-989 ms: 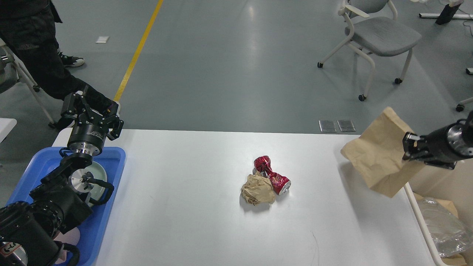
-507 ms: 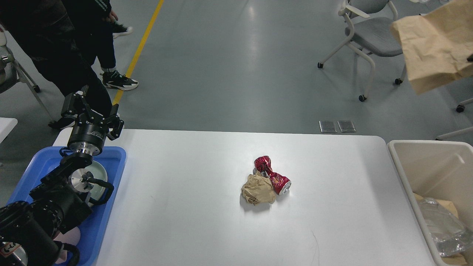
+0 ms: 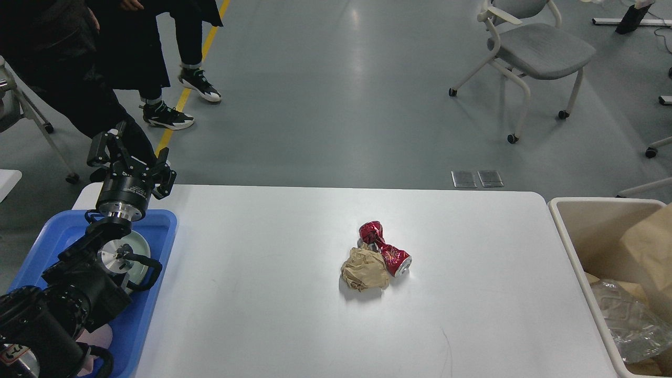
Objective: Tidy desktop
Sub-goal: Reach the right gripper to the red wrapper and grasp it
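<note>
The desktop is a wide white tabletop. Near its middle lies a crushed red can, touching a crumpled ball of brown paper just in front of it to the left. My left gripper hovers at the table's far left corner, above the back of a blue tray. Its fingers are spread open and hold nothing. My right gripper is out of view. It is far from the can and the paper ball.
A beige bin stands against the table's right edge, holding a brown paper bag and clear crumpled plastic. A pale plate lies in the tray under my left arm. People's legs are back left, a grey chair back right.
The brown paper bag that my right gripper held beside the table went up and now lies in the bin. The right arm has left the view. People walked at back left.
</note>
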{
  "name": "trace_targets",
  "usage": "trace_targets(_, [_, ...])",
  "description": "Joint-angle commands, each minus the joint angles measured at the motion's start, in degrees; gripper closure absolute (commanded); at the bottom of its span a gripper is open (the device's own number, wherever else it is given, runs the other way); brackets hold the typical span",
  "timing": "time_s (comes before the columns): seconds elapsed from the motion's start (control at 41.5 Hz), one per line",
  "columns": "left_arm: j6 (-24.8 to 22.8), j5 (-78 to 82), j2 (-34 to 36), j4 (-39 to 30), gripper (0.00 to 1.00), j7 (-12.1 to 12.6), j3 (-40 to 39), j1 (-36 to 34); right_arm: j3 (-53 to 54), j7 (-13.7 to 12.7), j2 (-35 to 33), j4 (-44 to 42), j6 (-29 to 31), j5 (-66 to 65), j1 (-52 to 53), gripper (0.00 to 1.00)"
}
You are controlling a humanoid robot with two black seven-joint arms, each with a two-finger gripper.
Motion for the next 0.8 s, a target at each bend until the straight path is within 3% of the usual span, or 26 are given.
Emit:
trace_targets(0.0, [-0.03,0.0,-0.01,0.0,0.03,0.0,-0.07,-0.01,0.27,-0.03,2.06,-0.59,-0.28,0.01,-1.79,0.0])
trace_targets(0.193, [0.06,0.0,-0.01,0.0,0.03,0.0,-0.07,-0.01,-1.4,-0.03,5.05,2.31,-0.1,0.27,8.13,0.0])
trace_targets(0.362, [0.06,0.0,-0.01,0.0,0.03,0.0,-0.07,-0.01,-8.51,-0.03,11.9,12.49,0.95,0.01,25.43,0.0])
trace_targets(0.458, [0.05,0.0,-0.01,0.0,0.03,0.0,-0.07,0.07,-13.44,0.06,17.78,23.56,2.0,-0.78,37.04,0.0])
trace_targets(0.772, [0.05,0.0,0.07,0.0,0.03,0.0,0.02,-0.01,-12.39,0.41,32.03,40.01,12.72,-6.32,57.43,0.0])
